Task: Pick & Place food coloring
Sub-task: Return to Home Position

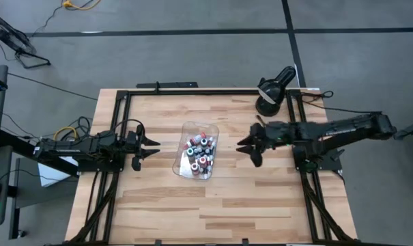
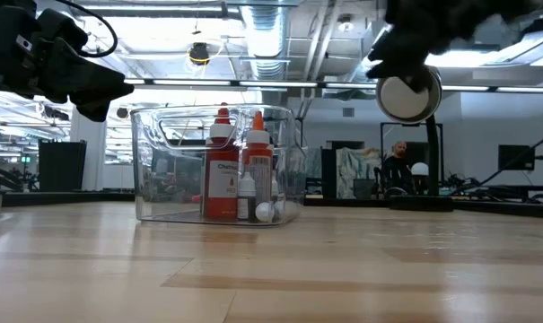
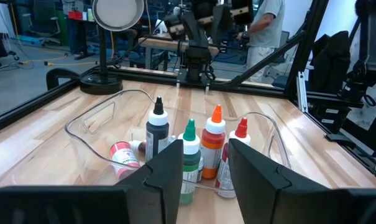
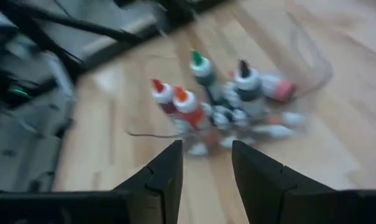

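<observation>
Left gripper (image 1: 149, 146) is hovering left of the clear plastic tray (image 1: 190, 127), fingers apart, empty; food coloring bottles (image 1: 200, 152) are sitting clustered inside that tray, mid-table; right gripper (image 1: 247, 146) is hovering right of it, fingers apart, empty.

nothing can be read for certain. the only print in sight is on the food coloring bottles (image 2: 240, 175) standing in the clear bin (image 2: 153, 166). in the low view the tall red bottle (image 2: 221, 175) has a white label with a line of dark letters across it, too small to make out. the orange-capped bottle (image 2: 258, 166) just beside it also has a label, equally unreadable. in the left wrist view the bottle labels are illegible too.
</observation>
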Action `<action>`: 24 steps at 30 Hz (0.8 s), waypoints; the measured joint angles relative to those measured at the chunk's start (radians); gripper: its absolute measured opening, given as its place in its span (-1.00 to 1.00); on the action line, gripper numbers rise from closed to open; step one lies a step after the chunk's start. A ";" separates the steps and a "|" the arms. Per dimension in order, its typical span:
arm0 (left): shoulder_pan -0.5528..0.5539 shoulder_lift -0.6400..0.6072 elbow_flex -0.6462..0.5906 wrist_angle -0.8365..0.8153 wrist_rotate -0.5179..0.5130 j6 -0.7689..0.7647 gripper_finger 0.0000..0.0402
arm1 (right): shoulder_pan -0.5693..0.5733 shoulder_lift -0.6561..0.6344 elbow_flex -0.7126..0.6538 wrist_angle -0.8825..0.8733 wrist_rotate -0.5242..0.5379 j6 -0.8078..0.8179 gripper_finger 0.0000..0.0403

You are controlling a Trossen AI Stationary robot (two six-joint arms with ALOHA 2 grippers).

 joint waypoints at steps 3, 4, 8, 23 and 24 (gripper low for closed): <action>0.000 0.000 0.000 0.000 0.000 0.000 -0.41 | 0.016 -0.087 -0.161 0.217 -0.072 -0.003 -0.36; 0.000 0.000 0.000 0.000 0.000 0.000 -0.41 | 0.019 -0.108 -0.208 0.294 -0.103 -0.014 -0.36; 0.000 0.000 0.000 0.000 0.000 0.000 -0.41 | 0.018 -0.162 -0.383 0.552 -0.174 -0.035 -0.36; 0.000 0.000 0.000 0.000 0.000 0.000 -0.41 | 0.012 -0.274 -0.667 0.963 -0.162 -0.120 -0.36; 0.000 0.000 0.000 0.000 0.000 0.000 -0.41 | 0.012 -0.282 -0.676 0.970 -0.163 -0.117 -0.36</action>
